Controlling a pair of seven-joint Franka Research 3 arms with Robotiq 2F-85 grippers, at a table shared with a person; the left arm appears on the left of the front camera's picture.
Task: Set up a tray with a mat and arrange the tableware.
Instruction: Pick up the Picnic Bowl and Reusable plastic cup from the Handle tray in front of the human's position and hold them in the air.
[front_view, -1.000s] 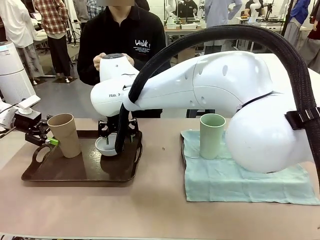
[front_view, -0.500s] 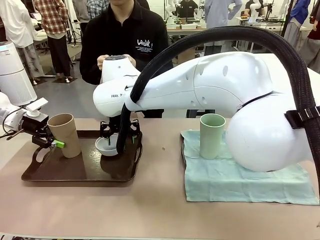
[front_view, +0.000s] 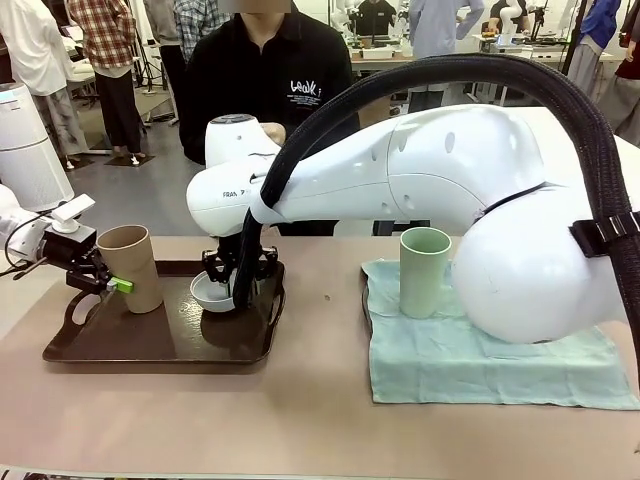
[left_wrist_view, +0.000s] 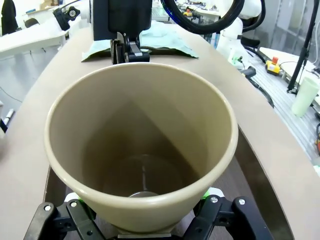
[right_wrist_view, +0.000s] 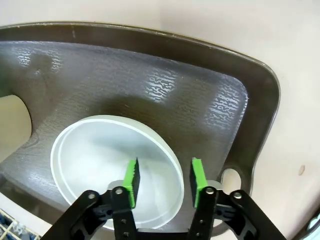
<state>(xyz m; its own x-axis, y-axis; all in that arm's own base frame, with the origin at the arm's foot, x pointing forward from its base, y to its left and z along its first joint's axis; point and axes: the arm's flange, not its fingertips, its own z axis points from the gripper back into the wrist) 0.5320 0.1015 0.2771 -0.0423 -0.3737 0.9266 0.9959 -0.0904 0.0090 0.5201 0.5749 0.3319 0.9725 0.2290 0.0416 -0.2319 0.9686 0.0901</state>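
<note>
**Bowl by the rim, cup by the wall**

The white bowl (right_wrist_view: 100, 165) sits in the brown tray (front_view: 150, 345), toward its far right corner, close to a handle cut-out. We judge it light, hard and smooth, so it could slip or tip if pinched carelessly. The rim looks like the only sensible hold, since the body seems too wide for the fingers. The right gripper (right_wrist_view: 164, 167) is placed for exactly that. One green pad hangs inside the bowl and the other outside, with the rim between them. The pads are plainly wider apart than the rim is thick, so the jaws stand apart and nothing is pinched yet.

At the left end of the same tray stands the beige cup (left_wrist_view: 142, 150), upright and empty. It looks thin-walled and light, and it narrows toward the base. A hard squeeze low down might let it ride upward, so we would keep the force modest. The left gripper (left_wrist_view: 139, 196) is clamped on it low on the wall, with a pad against either side.

Further out, the green cup (front_view: 425, 270) stands upright on a pale green cloth (front_view: 480, 365) spread over a second dark tray, well apart from the first. The cloth looks soft and limp, and we expect it would bunch if dragged by one corner.
</note>
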